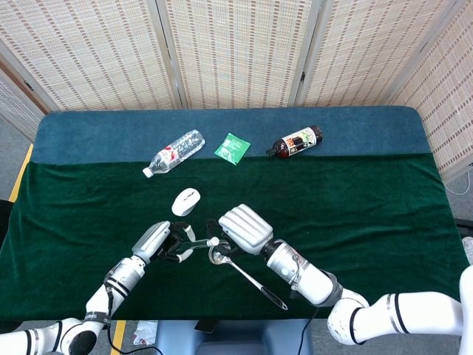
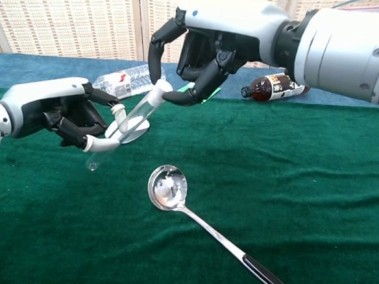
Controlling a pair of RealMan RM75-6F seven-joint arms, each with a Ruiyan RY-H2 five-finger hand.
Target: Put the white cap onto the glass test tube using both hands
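Note:
My left hand (image 2: pixel 51 113) (image 1: pixel 154 240) grips the lower part of the glass test tube (image 2: pixel 129 121) (image 1: pixel 194 245). The tube hangs above the green cloth and slants up to the right. The white cap (image 2: pixel 161 87) (image 1: pixel 213 241) sits at the tube's upper end. My right hand (image 2: pixel 202 49) (image 1: pixel 240 228) comes in from above and pinches the cap between thumb and a finger. How deep the cap sits on the tube cannot be told.
A metal spoon (image 2: pixel 170 189) (image 1: pixel 247 275) lies on the cloth below the hands. At the back lie a clear water bottle (image 1: pixel 174 152), a green packet (image 1: pixel 232 147) and a brown bottle (image 1: pixel 294 142). A white oval object (image 1: pixel 185 201) lies just beyond my left hand.

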